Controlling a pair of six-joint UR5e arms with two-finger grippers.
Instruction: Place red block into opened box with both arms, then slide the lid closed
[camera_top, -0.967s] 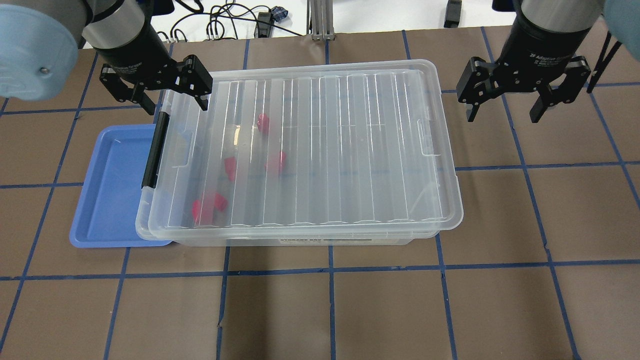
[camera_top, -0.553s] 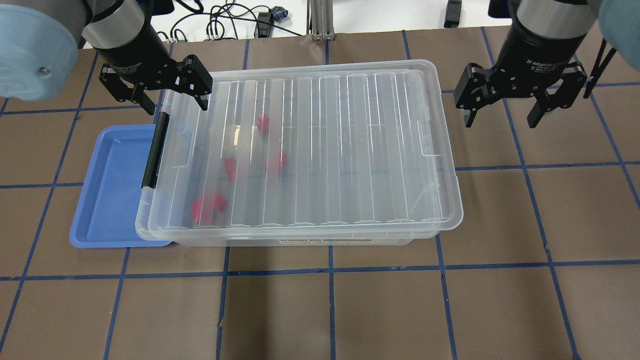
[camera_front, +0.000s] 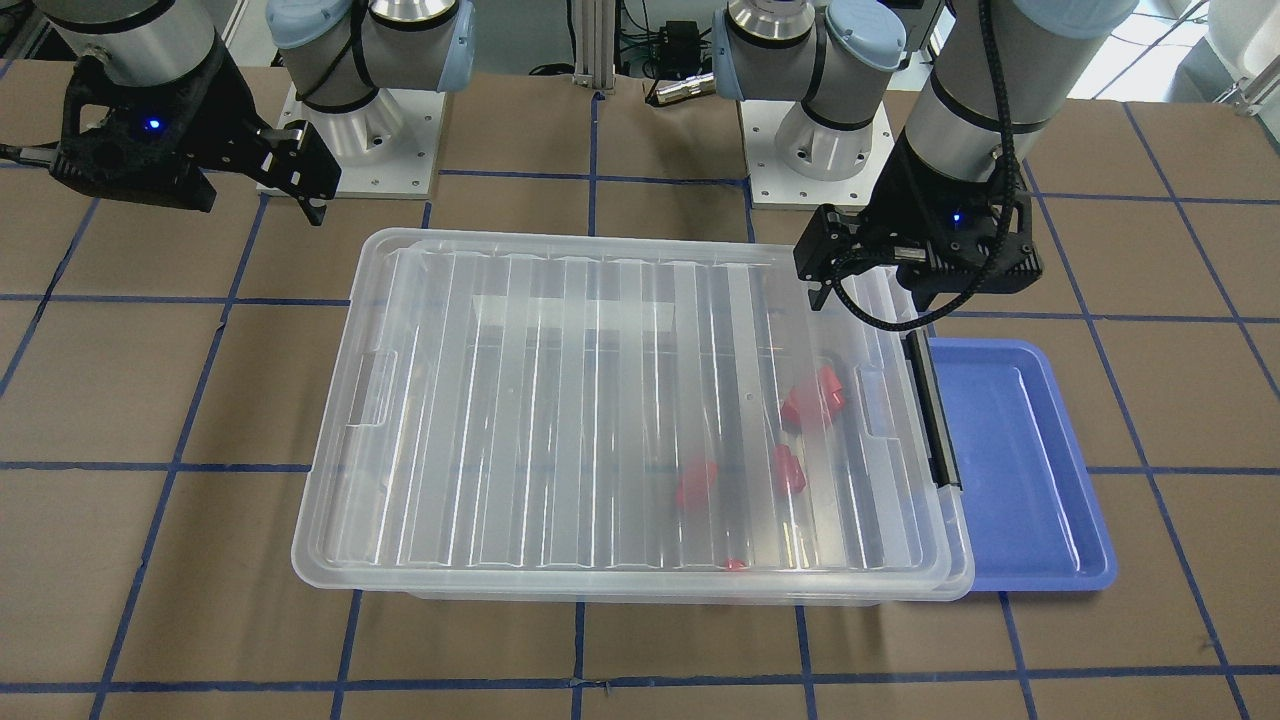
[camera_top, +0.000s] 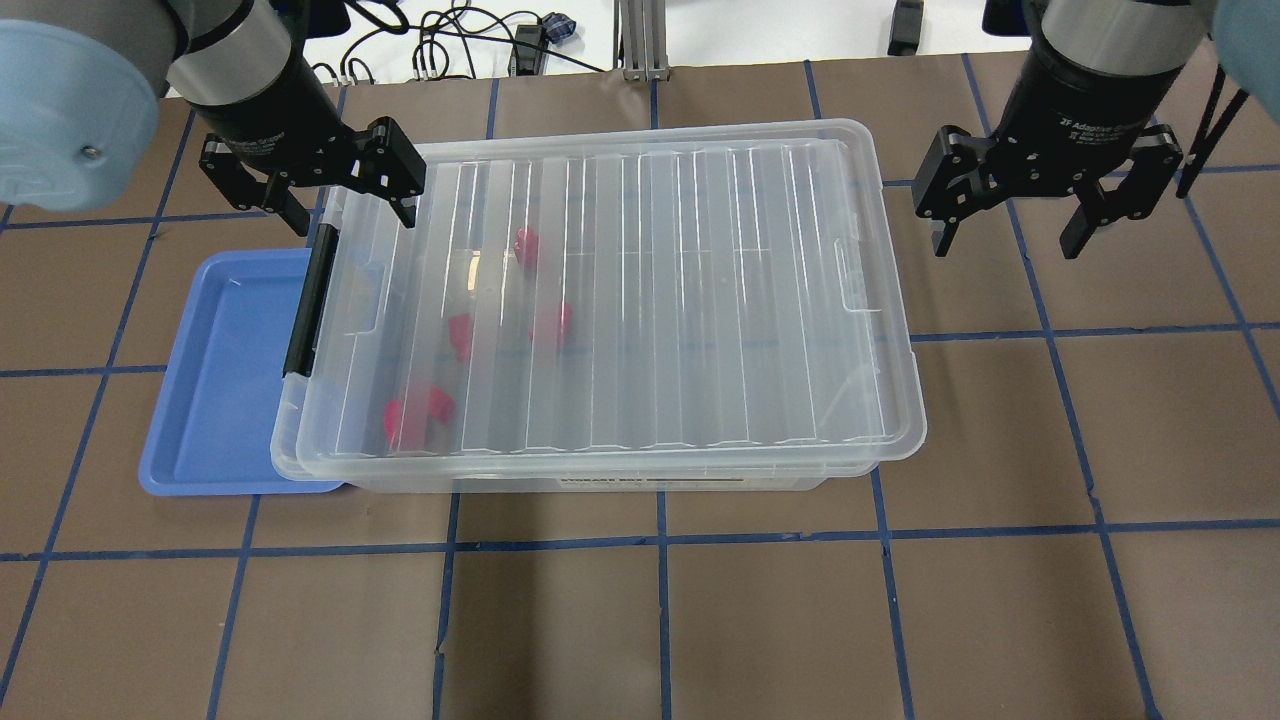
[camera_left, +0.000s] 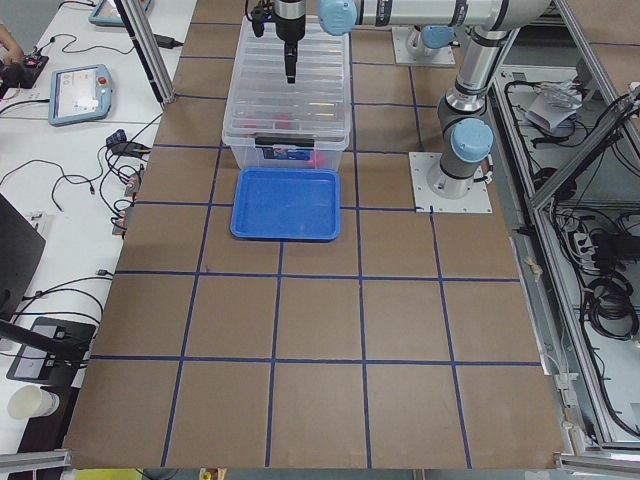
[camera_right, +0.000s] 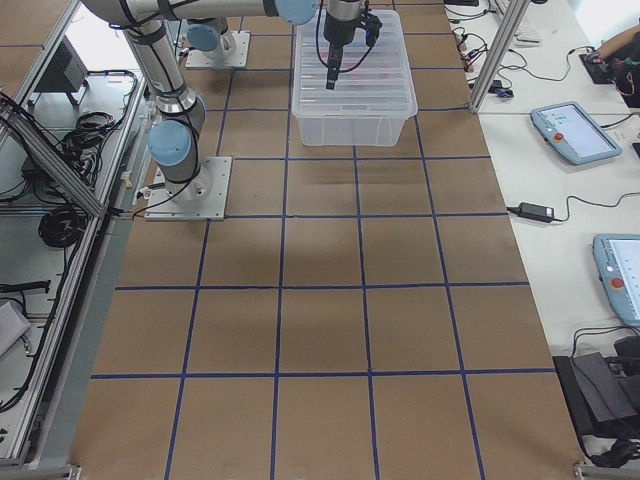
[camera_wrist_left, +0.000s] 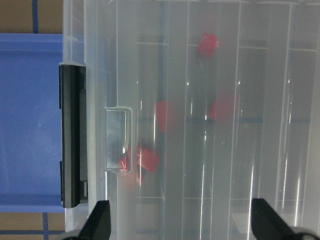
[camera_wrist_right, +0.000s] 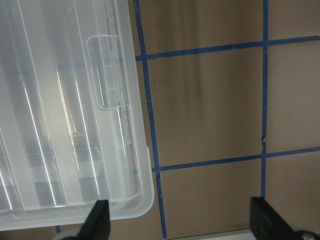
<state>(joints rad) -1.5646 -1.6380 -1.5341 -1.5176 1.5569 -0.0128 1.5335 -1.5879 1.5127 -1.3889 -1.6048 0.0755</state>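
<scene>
The clear box (camera_top: 600, 482) stands mid-table with the ribbed clear lid (camera_top: 690, 300) lying flat over it. At the black clip bar (camera_wrist_left: 72, 135) end, the box's rim shows a little past the lid's edge. Several red blocks lie inside under the lid, among them one red block (camera_top: 528, 247) and another (camera_wrist_left: 206, 45). My left gripper (camera_top: 350, 212) hovers open over the box's far corner by the clip bar, holding nothing. My right gripper (camera_top: 1005, 245) hangs open and empty over bare table, beyond the box's other short end.
A blue tray (camera_top: 225, 370) lies against the box's clip end, with nothing in it. Cables and an aluminium post (camera_top: 640, 40) sit past the table's far edge. Brown table with blue tape lines (camera_top: 660, 620) spreads in front of the box.
Both grippers have shifted only slightly and stay open. The lid, the box and the red blocks have not moved.
</scene>
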